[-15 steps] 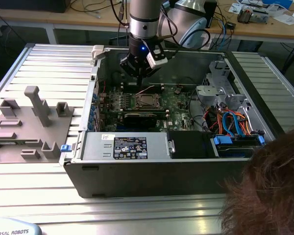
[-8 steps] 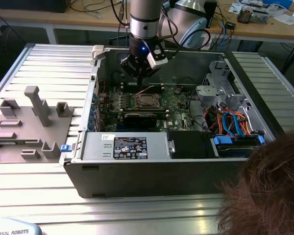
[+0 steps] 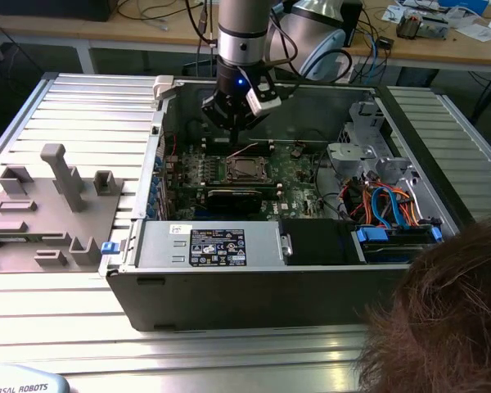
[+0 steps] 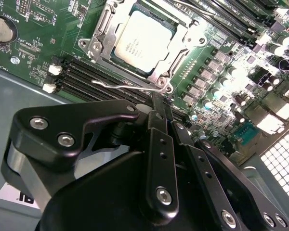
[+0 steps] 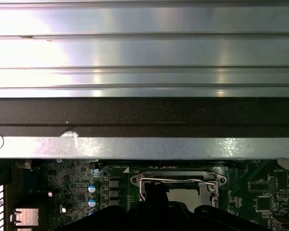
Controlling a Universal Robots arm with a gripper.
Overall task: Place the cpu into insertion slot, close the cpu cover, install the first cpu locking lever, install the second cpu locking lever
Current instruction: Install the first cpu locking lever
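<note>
The cpu lies flat in the insertion slot on the green board, its silver top showing through the window of the cpu cover, which is down over it. A thin wire locking lever runs along the socket's far side and stands slightly off the board; it also shows in the first wrist view as a locking lever. My gripper hangs over the socket inside the open case, and in the exterior view the gripper is just behind the socket. Its black fingers are shut together, tips right at the lever.
The socket lies deep in an open computer case, with a power supply in front and a drive cage with blue and orange cables at the exterior view's right. Memory slots flank the socket. A grey fixture sits left. A person's head is at the front right.
</note>
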